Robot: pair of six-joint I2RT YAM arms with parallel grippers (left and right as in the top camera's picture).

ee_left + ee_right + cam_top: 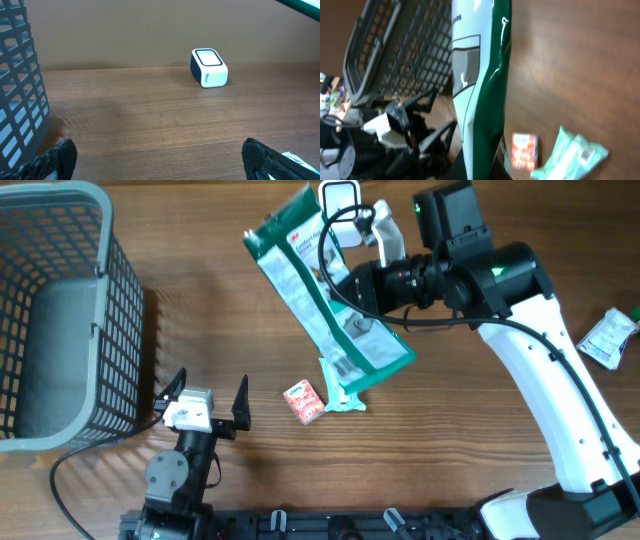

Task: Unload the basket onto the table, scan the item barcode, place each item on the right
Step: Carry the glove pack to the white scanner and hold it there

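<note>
While gripping the packet (297, 280), the right pincer (338, 282) points left.

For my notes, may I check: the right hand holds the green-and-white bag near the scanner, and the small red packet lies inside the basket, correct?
Not quite. The overhead view shows the small red packet on the table beside a teal packet, not inside the basket. The right hand does hold the green-and-white bag near the scanner.
</note>
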